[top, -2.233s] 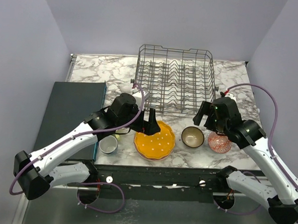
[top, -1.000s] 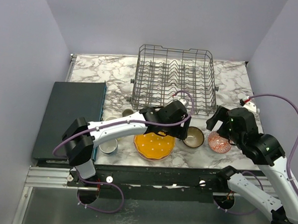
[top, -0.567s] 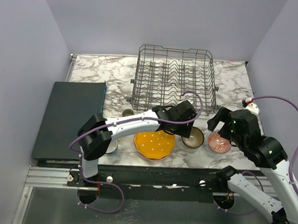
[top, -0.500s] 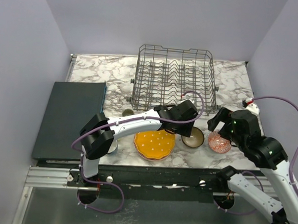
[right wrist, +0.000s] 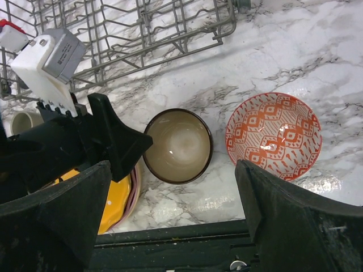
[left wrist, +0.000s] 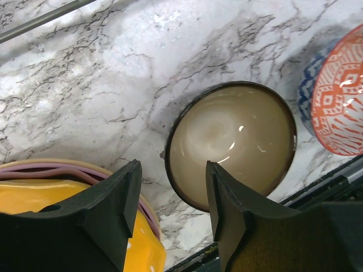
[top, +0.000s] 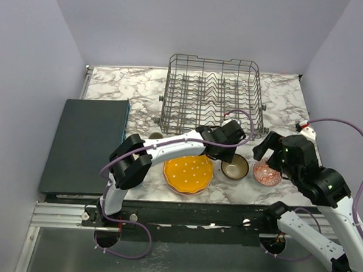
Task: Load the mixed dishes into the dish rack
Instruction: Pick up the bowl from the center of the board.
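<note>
At 6 o'clock of the dish rack (top: 211, 95), the left end effector (left wrist: 172, 170) is hovering, jaws apart, over the brown bowl's (left wrist: 232, 141) 9 o'clock rim on the tabletop (top: 111, 83), probably risking a shallow pinch skidding it into the patterned bowl (top: 266, 173) at 3 o'clock.
</note>
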`<state>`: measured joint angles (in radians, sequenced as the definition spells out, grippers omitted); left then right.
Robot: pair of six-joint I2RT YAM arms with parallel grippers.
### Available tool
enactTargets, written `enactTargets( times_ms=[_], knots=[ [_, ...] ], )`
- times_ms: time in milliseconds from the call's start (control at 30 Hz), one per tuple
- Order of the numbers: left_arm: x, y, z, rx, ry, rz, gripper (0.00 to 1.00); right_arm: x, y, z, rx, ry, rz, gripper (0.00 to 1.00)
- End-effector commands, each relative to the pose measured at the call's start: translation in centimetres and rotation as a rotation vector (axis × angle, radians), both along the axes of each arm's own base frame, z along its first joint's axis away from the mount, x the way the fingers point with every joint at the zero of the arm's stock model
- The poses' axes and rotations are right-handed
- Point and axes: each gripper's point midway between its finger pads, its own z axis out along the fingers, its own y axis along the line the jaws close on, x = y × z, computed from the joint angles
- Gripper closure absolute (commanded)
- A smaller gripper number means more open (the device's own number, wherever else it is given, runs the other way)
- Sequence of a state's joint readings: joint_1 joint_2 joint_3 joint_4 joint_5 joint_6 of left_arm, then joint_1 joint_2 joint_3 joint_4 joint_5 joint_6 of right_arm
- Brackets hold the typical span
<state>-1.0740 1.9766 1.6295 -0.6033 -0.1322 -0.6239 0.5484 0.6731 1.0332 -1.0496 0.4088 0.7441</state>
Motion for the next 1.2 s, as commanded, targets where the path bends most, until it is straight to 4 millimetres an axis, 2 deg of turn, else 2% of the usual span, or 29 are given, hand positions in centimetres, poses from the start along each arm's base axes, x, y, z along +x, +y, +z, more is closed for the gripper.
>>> enactTargets(
  times_ms=[0, 333, 700, 933, 1167],
  knots=[
    [1.5, 0.6, -1.0, 0.048, -0.012, 0.022, 0.46, -0.5, -0.1, -0.9, -0.004, 0.033, 0.001, 0.02],
    [0.0, 0.4, -4.1, 0.067, 0.087, 0.0, 0.55, -0.2, 0.1, -1.1, -0.008, 0.035, 0.004, 0.02],
    [-0.7, -0.1, -4.7, 0.056, 0.124, -0.024, 0.64, 0.0, 0.3, -1.2, -0.014, 0.043, 0.009, 0.02],
    [-0.9, -0.3, -4.6, 0.047, 0.132, -0.034, 0.76, 0.0, 0.4, -0.7, -0.009, 0.037, 0.013, 0.02],
    [-0.9, -0.4, -4.2, 0.039, 0.128, -0.043, 0.96, 0.1, 0.5, -0.3, -0.003, 0.032, 0.017, 0.03]
  ],
)
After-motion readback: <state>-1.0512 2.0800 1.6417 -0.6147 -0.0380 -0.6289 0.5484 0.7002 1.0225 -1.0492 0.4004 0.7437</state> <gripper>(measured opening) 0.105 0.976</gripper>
